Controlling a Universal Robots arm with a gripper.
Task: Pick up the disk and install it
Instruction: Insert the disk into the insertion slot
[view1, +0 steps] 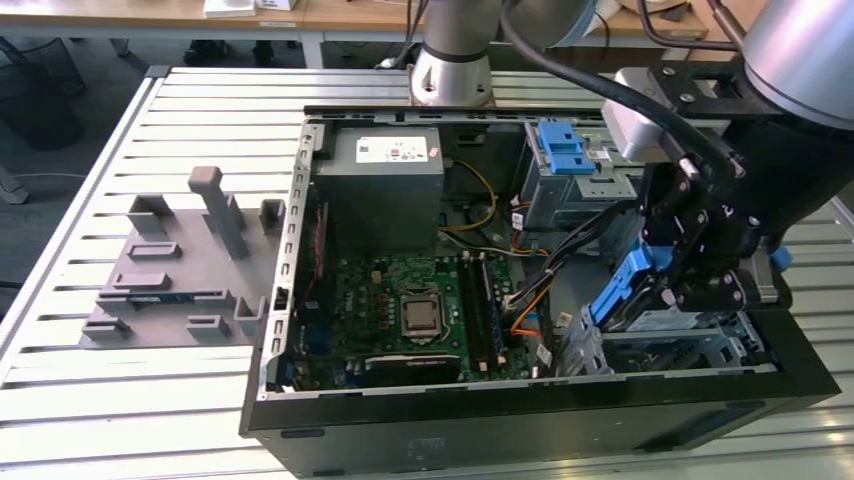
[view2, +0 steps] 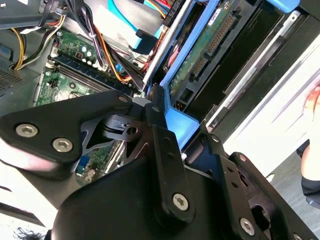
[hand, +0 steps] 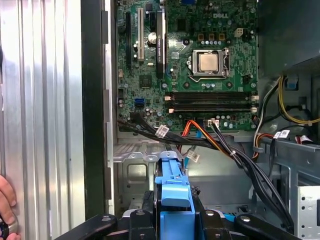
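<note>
Exterior view shows the gripper (view1: 683, 290) clamped on the disk (view1: 621, 292), seemingly by its blue rail, holding it tilted just above the drive cage (view1: 694, 352).

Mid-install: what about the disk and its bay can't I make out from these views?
Disk label: exterior view, gripper and arm cover it.
Drive cage slot under the disk: first wrist view, the disk itself blocks it.
Whether the disk is seated: second wrist view, gripper hides its end.
</note>
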